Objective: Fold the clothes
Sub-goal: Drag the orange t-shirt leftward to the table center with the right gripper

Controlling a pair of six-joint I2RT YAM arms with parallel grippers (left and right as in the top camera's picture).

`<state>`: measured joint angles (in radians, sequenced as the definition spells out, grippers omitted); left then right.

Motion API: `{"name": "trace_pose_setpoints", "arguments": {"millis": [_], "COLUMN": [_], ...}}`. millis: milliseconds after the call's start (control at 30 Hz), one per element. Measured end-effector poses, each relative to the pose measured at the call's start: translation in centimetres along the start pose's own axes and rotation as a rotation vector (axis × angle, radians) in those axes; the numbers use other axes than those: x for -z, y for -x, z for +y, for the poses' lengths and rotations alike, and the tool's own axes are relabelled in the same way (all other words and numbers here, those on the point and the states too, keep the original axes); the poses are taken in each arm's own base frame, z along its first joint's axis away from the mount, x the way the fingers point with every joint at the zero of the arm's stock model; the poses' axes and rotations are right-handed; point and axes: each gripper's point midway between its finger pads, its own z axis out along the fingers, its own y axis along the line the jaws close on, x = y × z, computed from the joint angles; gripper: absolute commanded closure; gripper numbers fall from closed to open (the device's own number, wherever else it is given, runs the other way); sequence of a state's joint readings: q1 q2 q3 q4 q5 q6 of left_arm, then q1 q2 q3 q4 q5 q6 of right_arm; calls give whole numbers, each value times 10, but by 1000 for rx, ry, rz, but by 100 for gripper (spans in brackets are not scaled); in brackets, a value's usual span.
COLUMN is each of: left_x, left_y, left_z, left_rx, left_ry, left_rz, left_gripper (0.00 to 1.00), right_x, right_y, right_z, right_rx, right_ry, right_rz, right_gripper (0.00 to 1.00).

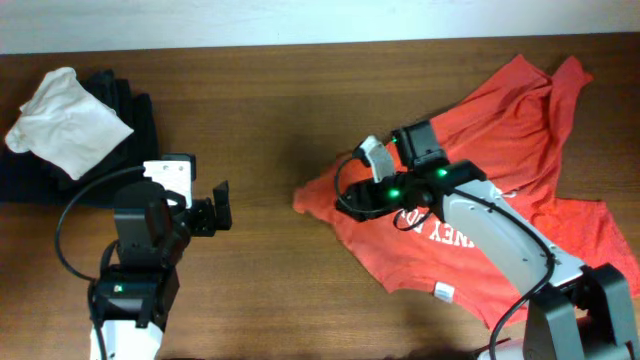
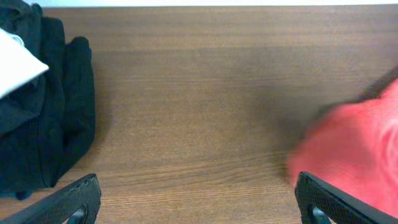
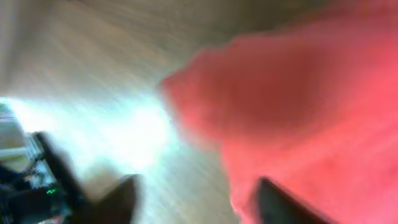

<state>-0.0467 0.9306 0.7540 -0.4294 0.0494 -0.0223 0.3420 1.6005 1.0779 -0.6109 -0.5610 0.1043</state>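
A red T-shirt is pictured lying crumpled and unfolded on the right half of the wooden table, with white lettering facing up and a small white tag seen at the hem nearest the table's front edge. The right gripper is shown low over the table's middle, at the shirt's innermost corner. In the heavily blurred right wrist view its jaws are seen spread apart, with red cloth filling the right part of the frame and lying behind one finger. Whether any fabric is touched cannot be told through the blur. The left gripper is held over bare wood on the table's left half, well apart from the shirt. Its jaws are shown wide open and empty in the left wrist view, where the shirt is caught as a blurred red mass at the frame's right edge. A pile of black clothes is seen at the table's far left corner, with a rumpled white garment lying on top. Both are seen again in the left wrist view, black beneath white.
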Motion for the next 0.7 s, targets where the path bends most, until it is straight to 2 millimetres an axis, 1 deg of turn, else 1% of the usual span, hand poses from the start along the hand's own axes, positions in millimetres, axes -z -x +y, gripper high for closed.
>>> {"name": "trace_pose_setpoints", "arguments": {"millis": [33, 100, 200, 233, 300, 333, 400, 433, 500, 533, 567, 600, 633, 667, 700], "left_x": [-1, -4, -4, -4, -5, -6, -10, -15, -25, -34, -40, -46, -54, -61, -68], "left_y": [-1, -3, 2, 5, 7, 6, 1, -4, -16, -28, -40, -49, -63, -77, -86], "left_z": [0, -1, -9, -13, -21, -26, -34, -41, -54, -68, -78, -87, -102, -117, -130], "left_rx": [0, 1, -1, -1, -2, 1, 18, 36, 62, 88, 109, 130, 163, 191, 213], "left_ry": [0, -5, -52, -78, -123, -156, -200, -238, -297, -344, -373, -393, -418, -443, -462], "left_rz": [6, 14, -6, -15, -22, -14, 11, 39, 99, 162, 217, 262, 329, 390, 427], "left_gripper": [1, 1, 1, 1, 1, 1, 1, 1, 1, 1, 1, 1, 1, 1, 1], "right_x": [3, 19, 61, 73, 103, 122, 150, 170, 198, 217, 226, 231, 239, 243, 245], "right_y": [-4, -6, -1, -3, -6, -12, -17, -22, -32, -44, -52, -57, -67, -73, -78], "right_z": [-7, -27, -64, -74, -101, -115, -132, -140, -148, -151, -154, -155, -158, -161, -162], "right_rx": [-15, -72, -191, -239, -364, -436, -528, -585, -662, -723, -757, -778, -820, -846, -864], "right_ry": [-50, -157, -314, -357, -454, -502, -552, -576, -604, -624, -634, -639, -650, -654, -657], "right_rz": [21, 53, 52, 55, 21, -8, -70, -116, -176, -204, -214, -218, -218, -214, -209], "right_gripper": [2, 1, 1, 2, 1, 1, 1, 1, 1, 1, 1, 1, 1, 1, 1]}}
